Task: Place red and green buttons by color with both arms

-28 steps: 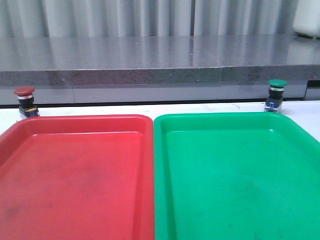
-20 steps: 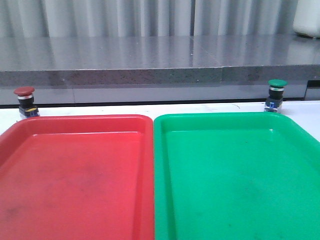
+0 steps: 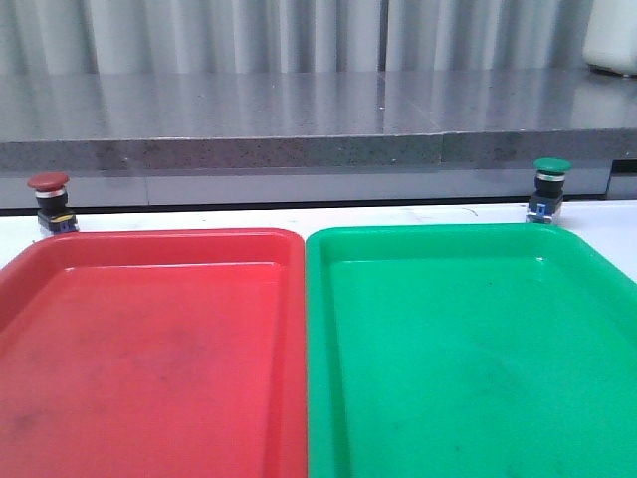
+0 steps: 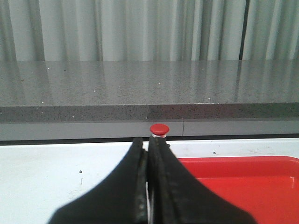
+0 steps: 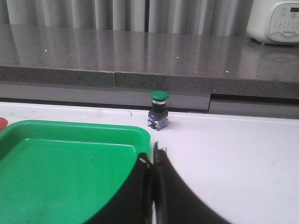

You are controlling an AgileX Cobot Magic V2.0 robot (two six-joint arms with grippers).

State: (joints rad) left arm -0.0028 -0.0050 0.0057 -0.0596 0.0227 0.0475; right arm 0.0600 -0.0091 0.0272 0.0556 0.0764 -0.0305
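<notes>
While both pincers sit closed, no writing reads legibly.

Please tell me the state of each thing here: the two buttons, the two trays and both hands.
Red button: upright on the table, behind the red tray, not held.
Green button: upright on the table, behind the green tray, not held.
Red tray: holds nothing.
Green tray: holds nothing.
Left hand: shut, holding nothing.
Right hand: shut, holding nothing.

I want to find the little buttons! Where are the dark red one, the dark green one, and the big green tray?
dark red mushroom-head button (image 3: 48, 182), front view, cap.
dark green mushroom-head button (image 5: 159, 95), right wrist view, cap.
flat green plastic tray (image 3: 438, 235), front view, far rim.
</notes>
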